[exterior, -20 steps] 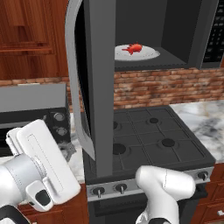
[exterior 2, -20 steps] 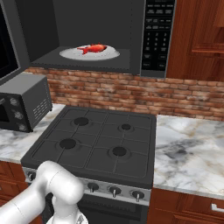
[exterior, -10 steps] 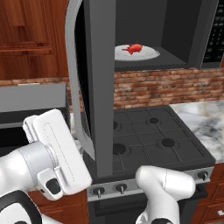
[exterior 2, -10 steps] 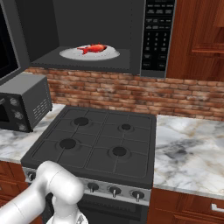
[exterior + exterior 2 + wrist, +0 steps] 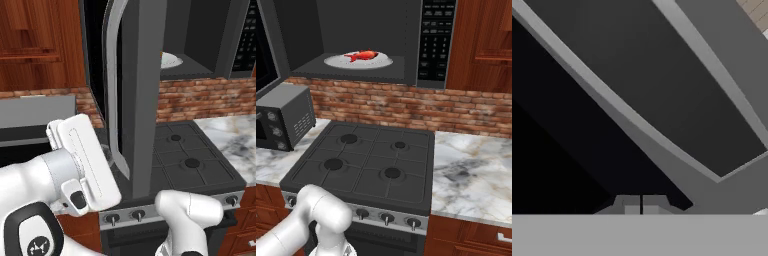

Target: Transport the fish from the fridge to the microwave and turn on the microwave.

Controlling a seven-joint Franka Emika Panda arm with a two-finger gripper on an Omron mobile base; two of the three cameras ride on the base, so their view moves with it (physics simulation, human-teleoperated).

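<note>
The red-orange fish point(image 5: 362, 55) lies on the white round plate point(image 5: 336, 62) inside the open microwave point(image 5: 406, 45), left of its button panel point(image 5: 433, 40). The microwave's door point(image 5: 145, 100) stands swung out toward me, its silver handle point(image 5: 111, 90) on the near edge. My white hand point(image 5: 85, 160) sits low beside the handle, at the door's outer face. My gripper point(image 5: 641, 204) is shut with nothing in it, close to the dark glass and grey frame. The fridge is out of view.
A black stove point(image 5: 366, 165) with knobs along its front lies under the microwave. A smaller black countertop oven point(image 5: 281, 117) stands on the marble counter point(image 5: 476, 175) at the left. Brick wall behind; wooden cabinets point(image 5: 481, 40) on both sides.
My hand has risen and moved right, up to the door. The door has swung a little to the right, covering more of the cavity and the fish in the left base view.
</note>
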